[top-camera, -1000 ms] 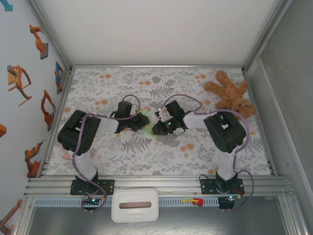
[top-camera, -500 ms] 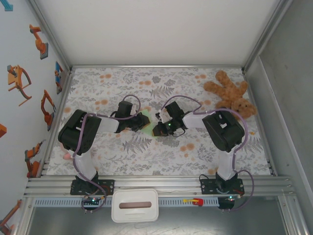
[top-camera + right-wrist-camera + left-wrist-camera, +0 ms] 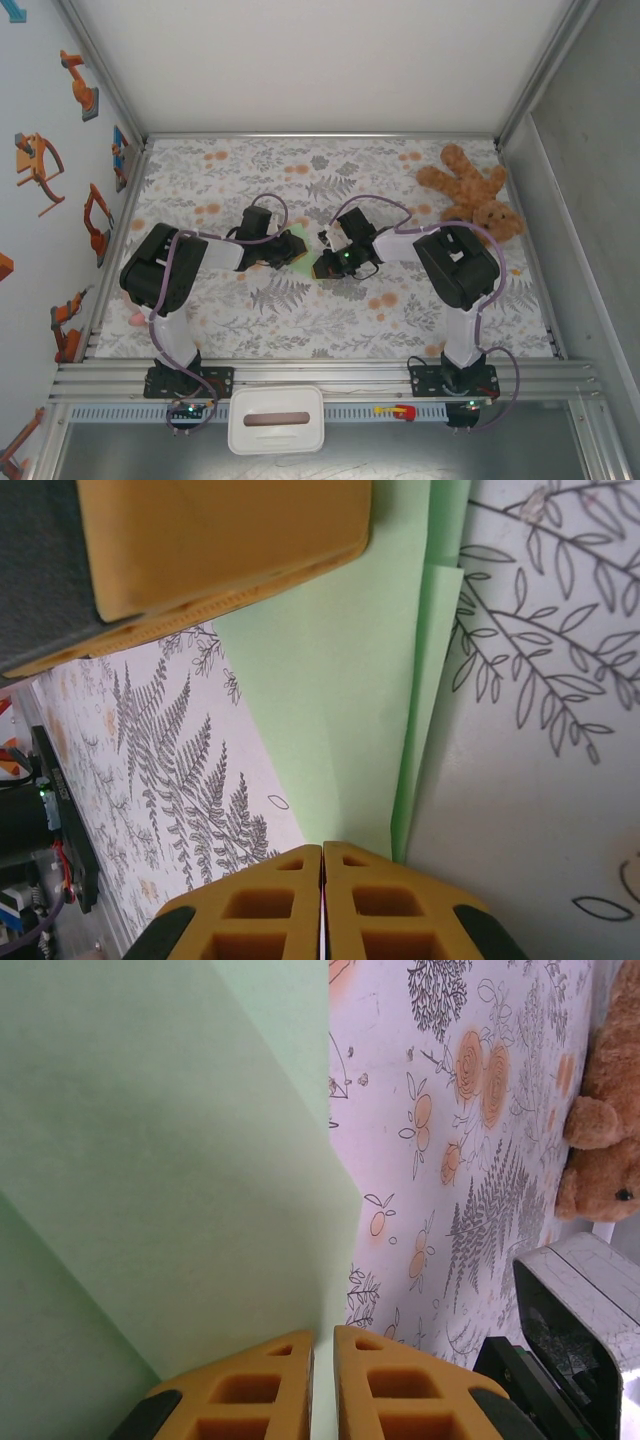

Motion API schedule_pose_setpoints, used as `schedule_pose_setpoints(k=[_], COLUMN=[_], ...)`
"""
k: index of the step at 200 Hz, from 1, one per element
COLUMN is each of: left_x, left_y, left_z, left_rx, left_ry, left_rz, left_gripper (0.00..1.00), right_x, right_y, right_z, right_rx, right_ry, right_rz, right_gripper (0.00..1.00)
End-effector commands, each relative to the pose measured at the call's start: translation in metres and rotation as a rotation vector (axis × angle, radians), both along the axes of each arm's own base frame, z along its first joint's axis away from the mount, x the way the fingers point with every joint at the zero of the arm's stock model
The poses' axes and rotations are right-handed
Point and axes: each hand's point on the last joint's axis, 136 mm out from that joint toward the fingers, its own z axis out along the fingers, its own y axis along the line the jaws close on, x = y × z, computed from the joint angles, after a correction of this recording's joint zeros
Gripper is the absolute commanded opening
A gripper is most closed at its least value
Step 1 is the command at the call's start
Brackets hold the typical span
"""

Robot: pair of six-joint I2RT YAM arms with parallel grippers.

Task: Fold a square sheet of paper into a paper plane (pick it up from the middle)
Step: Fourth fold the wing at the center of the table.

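**Folded mint sheet between two grippers, left of the bear**

Landmark: brown teddy bear [image 3: 470,192], lying at the far right corner of the floral tablecloth [image 3: 300,320].

Paper sheet [image 3: 303,251]: pale mint green, plain, no print. It is no longer showing a flat square outline. From the left wrist [image 3: 180,1160] it is showing overlapping layers with straight diagonal creases and one blunt corner pointing toward the bear [image 3: 600,1150]. From the right wrist [image 3: 340,680] a broad flap is lying over a narrower strip, whose long edge is lifting slightly off the cloth. The surface is looking smooth and uncrumpled. Position: well to the left of the bear and a little nearer the arm bases, about mid-table.

Left gripper [image 3: 322,1335]: orange fingers nearly together, not yet clamping the thin edge of the sheet in the narrow slit between them. From above it [image 3: 288,250] is sitting at the side of the sheet farther from the bear.

Right gripper [image 3: 322,848]: fingers almost together, tips meeting the sheet's edge. I cannot tell whether a layer is caught between them. From above it [image 3: 326,262] is sitting at the side of the sheet nearer the bear.

Counts:
- paper sheet: one
- teddy bear: one
- grippers: two, facing each other across the sheet
- white lidded box [image 3: 275,420]: one, past the table's near edge, far left of and below the bear
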Motion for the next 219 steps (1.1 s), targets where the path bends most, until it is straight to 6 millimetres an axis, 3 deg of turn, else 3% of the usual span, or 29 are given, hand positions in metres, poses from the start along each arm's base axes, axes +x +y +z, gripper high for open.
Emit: schedule_pose_setpoints(k=[1,123,190,204,219], left_x=[0.003,0.0,0.009,0.006,0.003], left_y=[0.0,0.018,0.029,0.029,0.028], left_z=[-0.002,-0.03,-0.027,-0.032,-0.038], left_rx=[0.015,0.096,0.146,0.152,0.154], left_ry=[0.0,0.091,0.101,0.118,0.135], left_rz=[-0.019,0.024,0.031,0.03,0.027], left_gripper=[0.15,0.12,0.11,0.1,0.1], right_x=[-0.004,-0.01,-0.016,-0.014,-0.003], right_y=[-0.01,-0.023,-0.033,-0.03,-0.016], right_z=[-0.017,-0.03,-0.04,-0.036,-0.018], right_rx=[-0.089,-0.168,-0.224,-0.207,-0.136], right_ry=[0.016,0.038,0.062,0.054,0.029], right_rz=[0.002,-0.005,-0.013,-0.016,-0.031], right_gripper=[0.08,0.05,0.03,0.03,0.03])
